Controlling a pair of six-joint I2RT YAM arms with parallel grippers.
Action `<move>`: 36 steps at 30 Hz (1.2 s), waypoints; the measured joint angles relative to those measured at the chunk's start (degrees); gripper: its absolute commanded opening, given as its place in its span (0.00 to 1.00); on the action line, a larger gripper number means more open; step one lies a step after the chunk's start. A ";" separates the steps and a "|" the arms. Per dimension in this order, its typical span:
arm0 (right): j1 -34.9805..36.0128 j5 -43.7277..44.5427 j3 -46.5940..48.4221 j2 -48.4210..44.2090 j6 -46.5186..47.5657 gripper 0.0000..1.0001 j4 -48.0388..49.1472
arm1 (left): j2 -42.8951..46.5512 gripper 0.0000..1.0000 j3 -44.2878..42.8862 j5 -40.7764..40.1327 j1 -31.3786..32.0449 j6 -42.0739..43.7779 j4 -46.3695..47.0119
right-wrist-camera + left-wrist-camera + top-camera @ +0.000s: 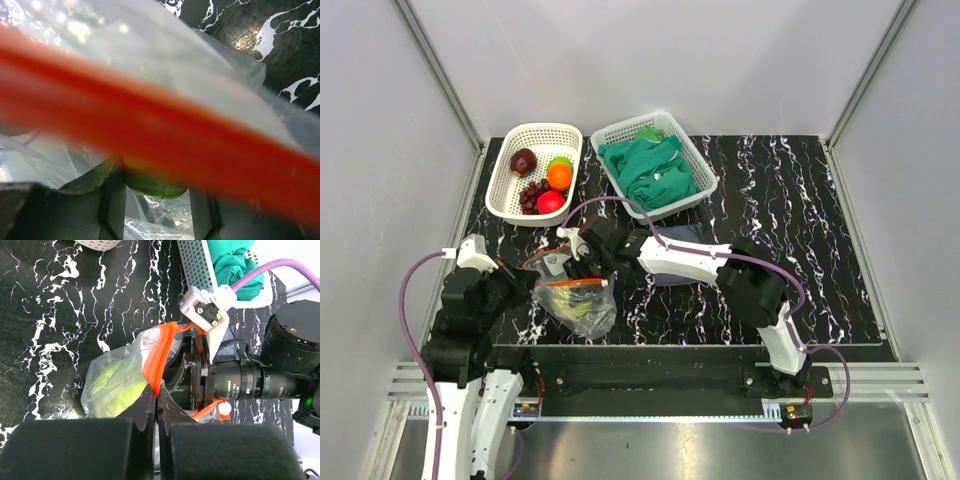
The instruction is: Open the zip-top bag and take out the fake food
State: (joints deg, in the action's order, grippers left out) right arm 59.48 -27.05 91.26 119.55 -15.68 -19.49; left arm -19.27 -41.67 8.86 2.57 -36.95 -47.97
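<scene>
The zip-top bag [582,308] lies on the black marble table near the left arm, its orange-red zip strip [576,285] held up. My left gripper [533,283] is shut on that strip [159,371], as the left wrist view [157,396] shows. A pale green piece of fake food, the cabbage [116,386], is inside the bag. My right gripper [563,262] reaches into the bag's mouth. In the right wrist view [157,187] its jaws stand apart with the green piece [155,184] held between them, under the blurred strip [165,145].
A white basket [501,200] at the back left holds a dark red apple [524,161], an orange [559,176], a tomato [551,201] and grapes. A second white basket [706,186] holds green cloths [655,172]. A dark grey-blue cloth [682,234] lies under the right arm.
</scene>
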 measured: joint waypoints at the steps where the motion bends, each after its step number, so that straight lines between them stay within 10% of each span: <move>1: 0.09 0.20 0.00 0.00 0.68 0.30 -0.17 | -0.31 0.00 0.00 0.13 0.00 0.20 0.02; 15: 0.22 7.72 -2.05 -8.92 3.74 0.09 -2.73 | 0.11 0.00 0.37 0.94 0.00 0.57 0.39; 29: 0.26 6.29 -2.25 -8.76 4.26 0.76 -0.79 | 0.83 0.00 0.63 2.80 0.00 0.48 0.59; 36: 0.26 6.12 -1.38 1.09 2.25 0.91 0.55 | 1.01 0.00 5.18 7.45 0.00 -2.40 2.75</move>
State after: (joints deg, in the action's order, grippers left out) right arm 59.75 -20.93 89.89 120.64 -13.43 -18.94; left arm -18.26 -36.49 16.32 2.57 -39.35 -45.21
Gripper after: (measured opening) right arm 0.863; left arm 0.009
